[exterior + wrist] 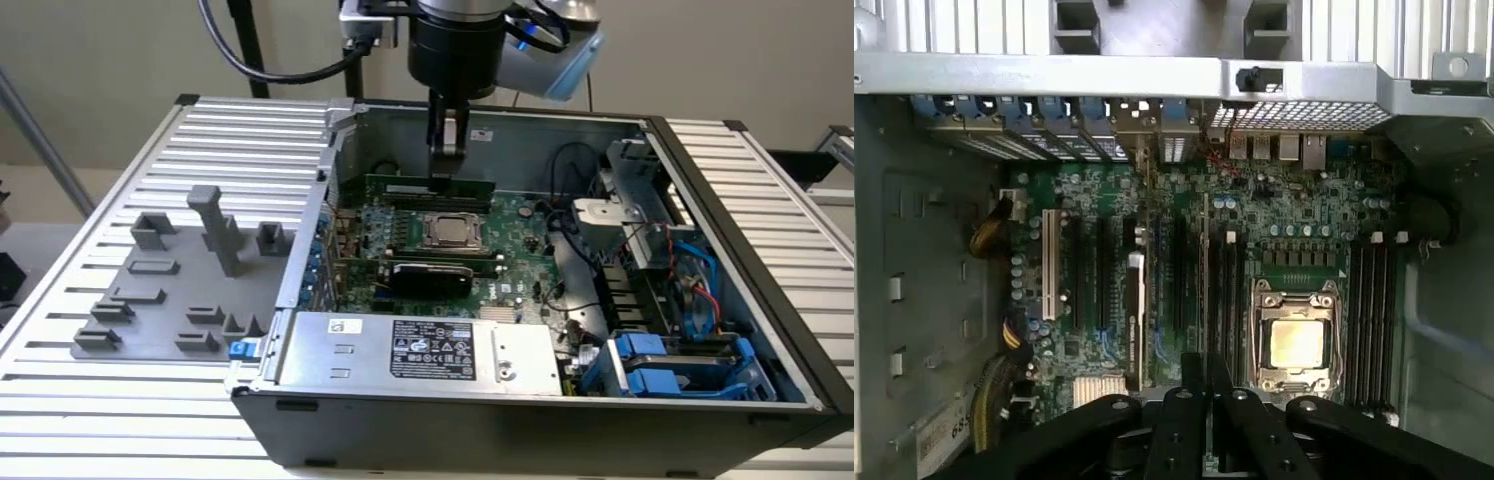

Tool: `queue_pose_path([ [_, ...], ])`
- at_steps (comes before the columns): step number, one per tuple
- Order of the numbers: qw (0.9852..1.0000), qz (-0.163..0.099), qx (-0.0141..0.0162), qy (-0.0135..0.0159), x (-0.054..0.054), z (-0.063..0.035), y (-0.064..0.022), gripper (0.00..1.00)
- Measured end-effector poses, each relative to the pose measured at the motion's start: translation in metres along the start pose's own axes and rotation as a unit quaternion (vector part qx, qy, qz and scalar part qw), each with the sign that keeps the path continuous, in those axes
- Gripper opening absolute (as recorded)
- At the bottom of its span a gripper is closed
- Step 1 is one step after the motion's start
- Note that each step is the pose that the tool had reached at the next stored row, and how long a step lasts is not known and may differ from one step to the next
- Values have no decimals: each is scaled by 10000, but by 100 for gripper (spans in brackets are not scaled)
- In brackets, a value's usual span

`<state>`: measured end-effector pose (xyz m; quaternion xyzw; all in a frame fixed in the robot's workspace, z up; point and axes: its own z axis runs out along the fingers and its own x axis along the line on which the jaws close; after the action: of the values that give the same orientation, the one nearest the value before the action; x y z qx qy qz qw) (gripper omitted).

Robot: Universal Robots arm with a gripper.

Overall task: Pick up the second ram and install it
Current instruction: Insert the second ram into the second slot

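Gripper [449, 150] holds ram [427, 186], beside CPU socket [450, 232].

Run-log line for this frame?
gripper: over motherboard | nearest: green ram stick, standing on edge beside CPU socket | grasp: holding the ram stick

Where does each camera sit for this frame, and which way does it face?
Exterior view: raised off the arm, looking down into the open computer case; the arm and gripper hang above the motherboard.
Wrist view: on the wrist, facing down at the motherboard; the gripper shows.
Shared: motherboard, CPU socket, gripper.
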<state>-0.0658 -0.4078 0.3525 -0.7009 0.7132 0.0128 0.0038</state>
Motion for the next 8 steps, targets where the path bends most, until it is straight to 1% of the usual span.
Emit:
queue_pose_path([
  [4, 10000, 0, 0, 0, -136, 75, -101, 0],
  [8, 10000, 0, 0, 0, -252, 149, -181, 0],
])
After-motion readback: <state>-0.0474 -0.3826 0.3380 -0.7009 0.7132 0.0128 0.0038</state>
